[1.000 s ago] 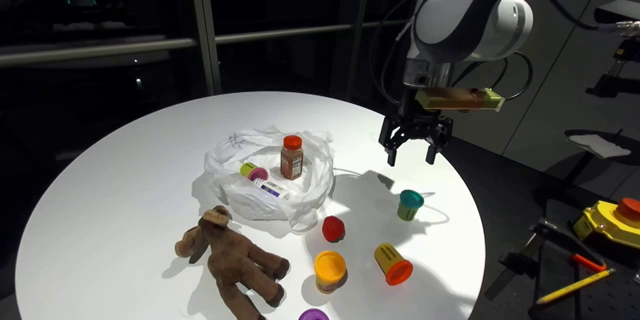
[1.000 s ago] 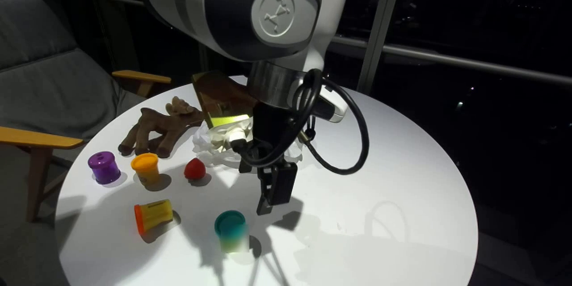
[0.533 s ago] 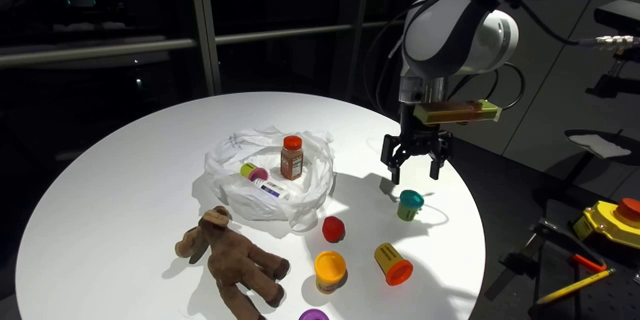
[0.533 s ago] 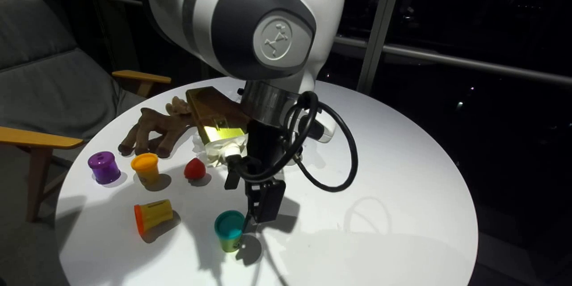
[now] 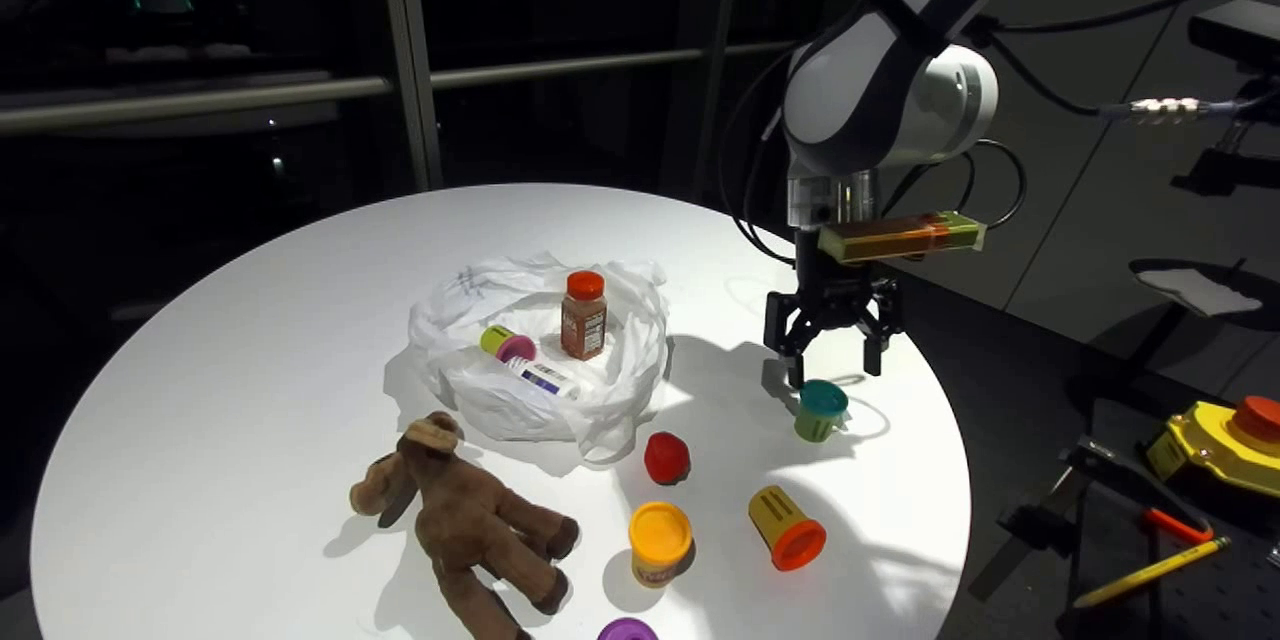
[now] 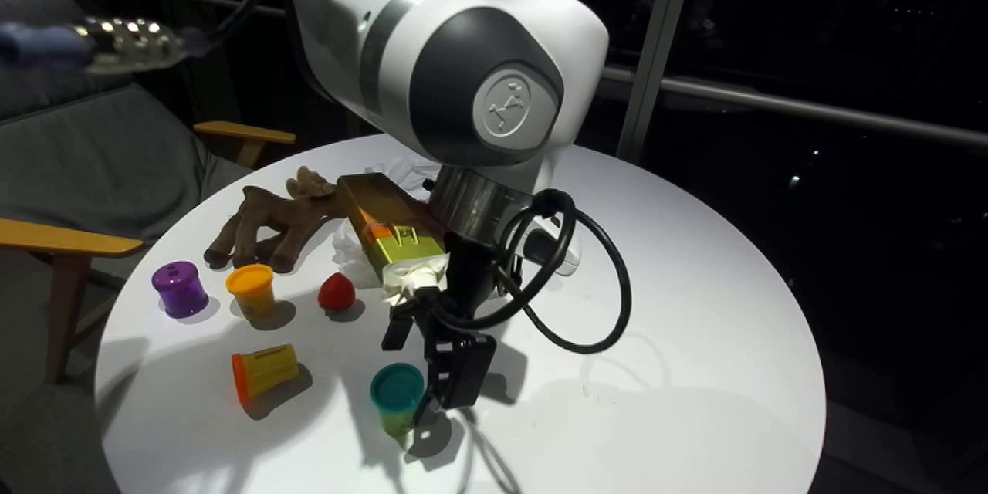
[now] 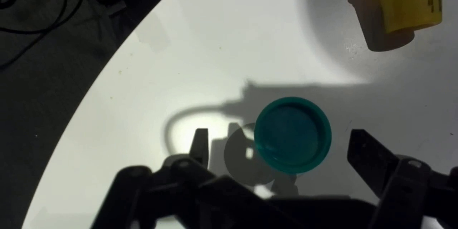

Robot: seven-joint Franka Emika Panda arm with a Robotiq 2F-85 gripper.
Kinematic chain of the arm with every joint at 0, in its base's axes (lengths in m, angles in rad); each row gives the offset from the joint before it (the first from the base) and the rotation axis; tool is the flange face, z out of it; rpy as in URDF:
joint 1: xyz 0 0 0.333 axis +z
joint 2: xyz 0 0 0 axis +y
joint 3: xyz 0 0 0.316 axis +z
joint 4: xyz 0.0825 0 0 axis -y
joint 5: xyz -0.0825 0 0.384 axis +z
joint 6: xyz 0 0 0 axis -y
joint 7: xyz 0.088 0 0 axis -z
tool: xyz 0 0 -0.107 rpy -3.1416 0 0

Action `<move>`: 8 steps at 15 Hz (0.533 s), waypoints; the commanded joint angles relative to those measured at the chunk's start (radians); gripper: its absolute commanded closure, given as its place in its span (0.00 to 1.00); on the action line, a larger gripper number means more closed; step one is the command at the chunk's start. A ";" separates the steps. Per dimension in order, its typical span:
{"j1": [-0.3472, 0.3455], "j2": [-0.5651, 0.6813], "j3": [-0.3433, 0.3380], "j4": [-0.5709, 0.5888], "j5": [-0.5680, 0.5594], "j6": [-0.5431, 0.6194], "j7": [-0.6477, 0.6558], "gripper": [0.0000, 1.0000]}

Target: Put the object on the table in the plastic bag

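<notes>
Hovering close to the teal-lidded tub (image 7: 292, 135), jaws spread wide — and in the wrist view it shows right between them! That tub stands upright on the white table (image 5: 250, 320), well apart from the plastic bag (image 5: 490, 410), which lies open with a red-capped jar (image 5: 584, 325) standing inside, a pink-lidded tub (image 5: 507, 344) and a white container (image 5: 543, 378) lying near it — while a yellow, orange-lidded tub (image 5: 785, 527) rests on its side near the teal-lidded one

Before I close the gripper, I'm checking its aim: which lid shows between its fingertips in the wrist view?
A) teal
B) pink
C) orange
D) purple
A: the teal lid appears between the fingertips of the open gripper, a gap showing on either side.
</notes>
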 commanded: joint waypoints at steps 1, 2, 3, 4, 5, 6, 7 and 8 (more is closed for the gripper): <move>-0.022 0.040 0.017 0.053 0.017 -0.053 -0.041 0.00; -0.022 0.049 0.020 0.056 0.018 -0.048 -0.048 0.00; -0.023 0.056 0.025 0.059 0.021 -0.046 -0.057 0.00; -0.023 0.062 0.032 0.056 0.026 -0.031 -0.069 0.00; -0.023 0.063 0.038 0.053 0.028 -0.017 -0.079 0.00; -0.021 0.064 0.041 0.049 0.026 -0.004 -0.085 0.00; -0.017 0.069 0.042 0.046 0.022 0.010 -0.085 0.00; -0.012 0.069 0.044 0.040 0.020 0.021 -0.082 0.25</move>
